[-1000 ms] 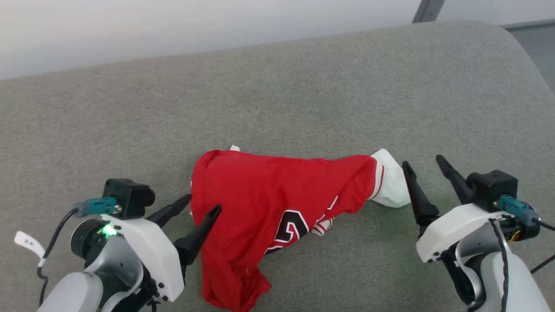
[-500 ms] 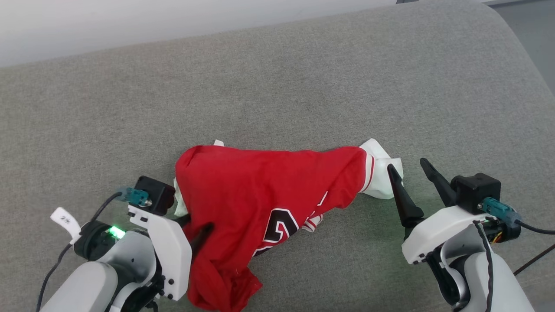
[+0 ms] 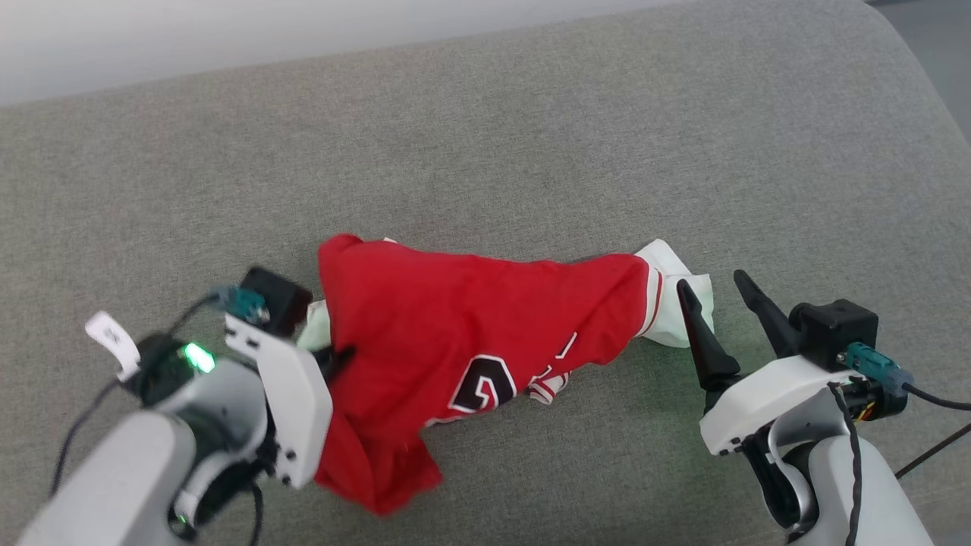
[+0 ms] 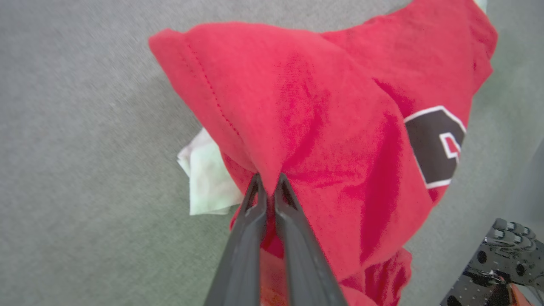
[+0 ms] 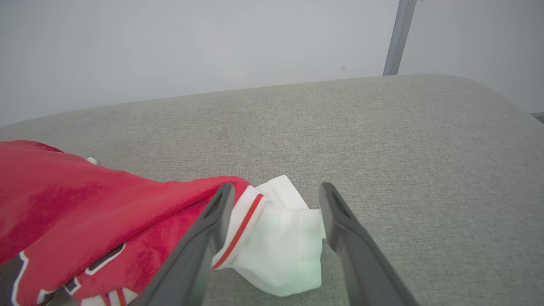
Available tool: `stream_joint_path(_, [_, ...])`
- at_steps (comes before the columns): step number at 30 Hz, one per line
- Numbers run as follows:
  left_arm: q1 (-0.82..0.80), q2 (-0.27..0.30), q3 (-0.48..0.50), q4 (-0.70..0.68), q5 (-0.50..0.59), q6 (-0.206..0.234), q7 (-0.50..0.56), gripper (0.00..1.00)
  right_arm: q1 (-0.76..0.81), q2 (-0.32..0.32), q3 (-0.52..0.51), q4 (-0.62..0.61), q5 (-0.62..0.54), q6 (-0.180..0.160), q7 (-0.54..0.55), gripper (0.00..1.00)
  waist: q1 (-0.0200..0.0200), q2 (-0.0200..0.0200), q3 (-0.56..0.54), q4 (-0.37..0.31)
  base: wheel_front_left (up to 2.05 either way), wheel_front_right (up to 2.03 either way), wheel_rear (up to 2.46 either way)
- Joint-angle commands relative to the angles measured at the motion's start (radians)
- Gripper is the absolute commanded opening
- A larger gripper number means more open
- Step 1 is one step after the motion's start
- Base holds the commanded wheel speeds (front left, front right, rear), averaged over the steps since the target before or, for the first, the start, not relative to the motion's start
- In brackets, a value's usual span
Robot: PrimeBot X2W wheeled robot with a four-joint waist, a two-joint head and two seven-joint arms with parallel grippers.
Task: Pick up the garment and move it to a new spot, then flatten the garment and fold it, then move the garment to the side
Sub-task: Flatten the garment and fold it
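Observation:
The garment (image 3: 470, 326) is a crumpled red jersey with white sleeves and black numerals, lying on a grey cushion. My left gripper (image 3: 337, 356) is shut on a pinch of its red fabric at the left side, and the cloth tents up from the fingertips (image 4: 267, 180) in the left wrist view. A white sleeve (image 4: 206, 182) peeks out beside them. My right gripper (image 3: 709, 292) stands open at the garment's right end. Its inner finger hovers over the edge of the other white sleeve (image 5: 284, 238), which lies on the cushion below.
The wide grey upholstered cushion (image 3: 531, 136) stretches beyond the garment on all sides. A pale wall (image 5: 212, 42) and a grey post (image 5: 397, 36) stand behind its far edge. The cushion curves off at the right (image 3: 933, 98).
My left gripper has closed on the garment's left side and shifted the fabric slightly. The right gripper has moved down near the white sleeve and stayed open. The camera has shifted a little.

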Motion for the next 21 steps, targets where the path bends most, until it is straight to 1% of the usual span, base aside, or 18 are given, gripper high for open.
stream_joint_path(1, [-0.025,0.008,0.007,-0.007,0.011,-0.007,0.003,0.00,-0.008,0.002,-0.003,0.002,0.004,0.000,-0.009,1.00,0.0000,-0.0001,0.001,0.000,0.00,0.00,0.00])
stream_joint_path(6, [-0.151,0.043,0.012,-0.010,0.033,-0.047,0.018,0.00,-0.024,0.004,0.002,0.004,0.001,0.000,-0.018,1.00,0.0000,-0.0001,0.010,-0.008,0.00,0.00,0.00])
stream_joint_path(10, [-0.283,0.046,-0.001,0.032,0.046,-0.076,0.004,0.00,-0.038,0.007,0.015,0.005,0.004,0.000,-0.025,1.00,0.0000,-0.0001,0.025,-0.022,0.00,0.00,0.00])
stream_joint_path(13, [-0.384,0.044,-0.028,0.091,0.052,-0.086,-0.019,0.00,-0.054,0.010,0.030,0.009,0.005,0.000,-0.031,1.00,0.0000,-0.0001,0.038,-0.039,0.00,0.00,0.00])
stream_joint_path(16, [-0.474,0.044,-0.080,0.160,0.056,-0.093,-0.054,0.00,-0.071,0.014,0.046,0.016,0.009,0.000,-0.041,1.00,0.0000,-0.0001,0.054,-0.059,0.00,0.00,0.00])
stream_joint_path(21, [-0.616,0.067,-0.246,0.259,0.063,-0.092,-0.162,0.00,-0.095,0.020,0.067,0.033,0.017,0.000,-0.057,1.00,0.0000,-0.0001,0.080,-0.086,0.00,0.00,0.00])
